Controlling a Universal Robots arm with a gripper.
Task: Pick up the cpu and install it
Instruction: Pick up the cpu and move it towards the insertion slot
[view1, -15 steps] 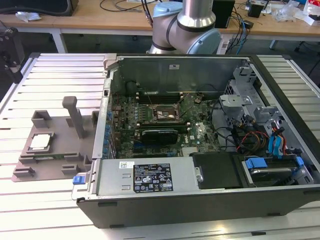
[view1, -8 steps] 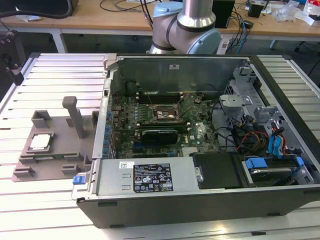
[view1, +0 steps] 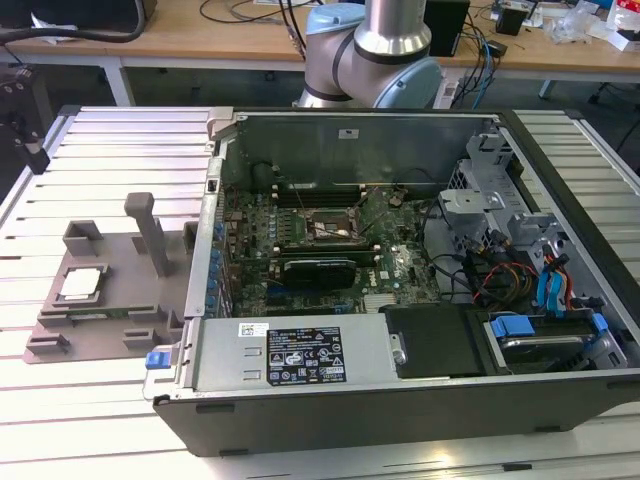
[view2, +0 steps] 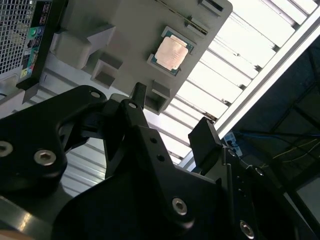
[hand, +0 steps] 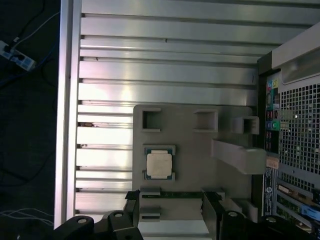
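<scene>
The cpu (view1: 82, 284) is a small silvery square chip lying flat in its recess on the grey plastic tray (view1: 120, 255), at the exterior view's left, outside the computer case. Both wrist views look down on the cpu (view2: 171, 51) (hand: 159, 164) from well above. My gripper (hand: 171, 209) (view2: 172, 117) is open, its two black fingers (hand: 132, 206) spread wide with nothing between them, hanging high over the tray's near edge and apart from the chip. The black-framed socket (view1: 330, 228) sits mid-motherboard inside the open case.
The open computer case (view1: 400, 270) fills the middle and right of the ribbed metal table (view1: 120, 150). A tall grey post (view1: 152, 232) and several raised blocks stand on the tray near the chip. Cables and drive cages crowd the case's right side. The arm's base (view1: 370, 50) stands behind the case.
</scene>
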